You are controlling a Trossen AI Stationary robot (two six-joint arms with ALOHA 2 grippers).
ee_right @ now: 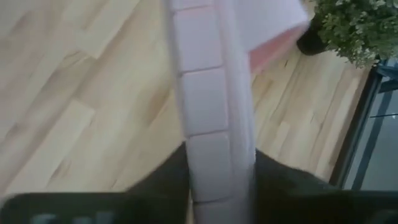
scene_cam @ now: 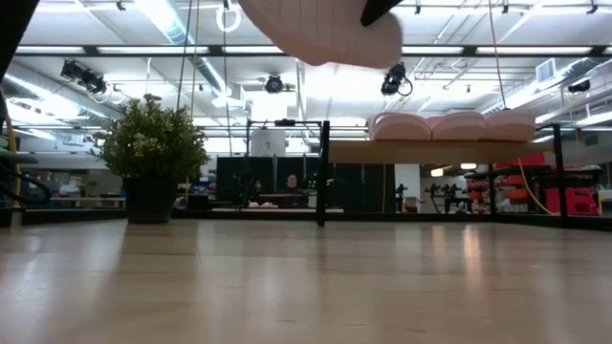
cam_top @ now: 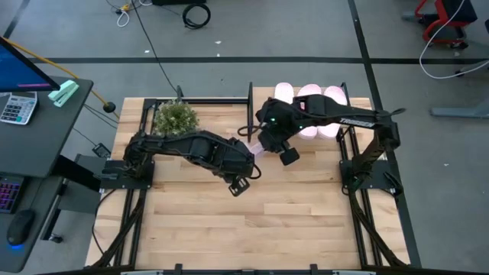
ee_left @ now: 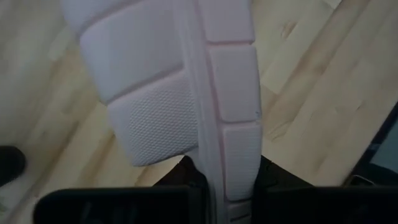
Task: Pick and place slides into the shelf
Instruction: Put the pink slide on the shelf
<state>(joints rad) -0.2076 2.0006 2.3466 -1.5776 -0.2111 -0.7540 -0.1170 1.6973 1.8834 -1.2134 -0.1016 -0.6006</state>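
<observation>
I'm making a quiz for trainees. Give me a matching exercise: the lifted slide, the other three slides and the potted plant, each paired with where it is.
Things:
1. lifted slide
2. three other slides
3. potted plant

Places:
A. standing on the table, near its back edge on the left arm's side
B. side by side on the shelf
C. in the air, gripped by the left gripper and the right gripper

Pairs: 1-C, 2-B, 3-A
</observation>
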